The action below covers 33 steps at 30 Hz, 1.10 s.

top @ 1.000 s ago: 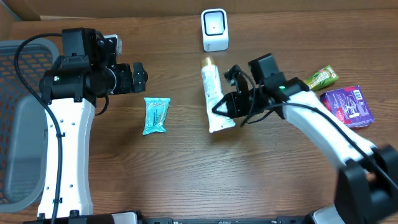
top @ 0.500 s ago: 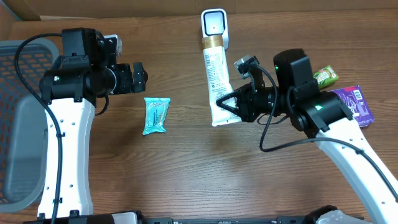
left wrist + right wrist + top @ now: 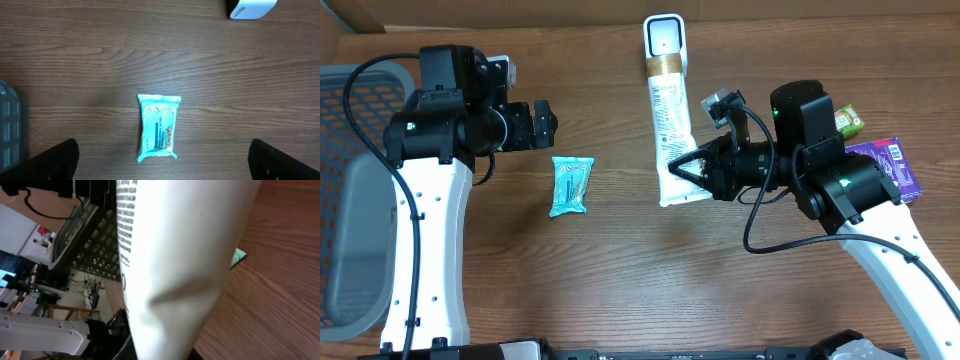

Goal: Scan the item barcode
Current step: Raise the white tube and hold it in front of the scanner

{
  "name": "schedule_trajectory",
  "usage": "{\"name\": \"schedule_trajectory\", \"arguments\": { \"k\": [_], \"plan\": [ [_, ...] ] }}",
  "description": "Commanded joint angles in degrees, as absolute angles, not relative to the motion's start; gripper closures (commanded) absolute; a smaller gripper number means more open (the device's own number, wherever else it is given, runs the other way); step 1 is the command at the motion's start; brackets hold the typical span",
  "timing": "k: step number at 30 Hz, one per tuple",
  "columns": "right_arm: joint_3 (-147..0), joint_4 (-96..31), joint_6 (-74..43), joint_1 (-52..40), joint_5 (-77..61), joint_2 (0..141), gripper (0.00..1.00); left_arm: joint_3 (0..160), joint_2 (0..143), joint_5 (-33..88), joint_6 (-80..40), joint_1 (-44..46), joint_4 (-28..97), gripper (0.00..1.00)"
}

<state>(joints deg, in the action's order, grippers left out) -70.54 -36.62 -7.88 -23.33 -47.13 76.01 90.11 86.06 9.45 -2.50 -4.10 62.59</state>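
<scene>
Left gripper [image 3: 544,122]: jaws spread wide, holding nothing. Teal packet [image 3: 571,185] lies flat on the table at its 5 o'clock, apart from the fingers. White tube [image 3: 670,125]: crimped end pinched in the right gripper [image 3: 686,172], jaws nearly closed on it. The gold cap points to 12 o'clock, just beside the scanner [image 3: 665,40] (barcode face cannot be made out).

Soft, even light from above leaves only faint shadows on the table [image 3: 620,290]. The left wrist view is sharp, its fingers [image 3: 45,165] dark at 7 and 5 o'clock. In the right wrist view the tube [image 3: 175,255] is bright and soft-focused, the background at 9 o'clock dim and blurred.
</scene>
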Motion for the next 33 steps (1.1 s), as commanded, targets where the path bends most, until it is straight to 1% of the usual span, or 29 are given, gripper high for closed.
{"name": "schedule_trajectory", "arguments": {
  "k": [1, 6, 13, 18, 22, 24, 29, 33],
  "plan": [
    [-74.39, -33.63, -13.28, -23.05, -50.65, 73.6, 0.96, 91.18, 86.26, 9.91, -1.04, -3.73, 62.63, 0.01],
    [-74.85, -28.95, -21.87, -21.71, -50.76, 73.6, 0.96, 91.18, 86.26, 9.91, -1.06, -3.73, 62.63, 0.0],
    [-74.91, -18.52, -32.32, -18.02, -58.65, 73.6, 0.96, 91.18, 86.26, 9.91, -1.06, -3.73, 62.63, 0.01],
    [-75.79, -19.79, -35.24, -14.63, -56.58, 73.69, 0.96, 91.18, 86.26, 9.91, -1.06, -3.73, 62.63, 0.0],
    [-76.86, -20.75, -34.87, -13.96, -52.69, 74.76, 0.96, 91.18, 86.26, 9.91, -1.06, -3.73, 62.63, 0.0],
    [-78.54, -24.34, -31.03, -13.98, -50.46, 76.34, 0.96, 91.18, 86.26, 9.91, -1.06, -3.73, 62.61, 0.0],
    [-79.2, -36.45, -20.97, -16.8, -36.32, 81.95, 0.96, 91.18, 86.26, 9.93, -1.06, -3.73, 62.63, 0.0],
    [-79.59, -37.91, -19.14, -18.92, -25.93, 87.74, 0.96, 91.18, 86.26, 9.91, -1.06, -3.73, 62.63, 0.0]
  ]
}}
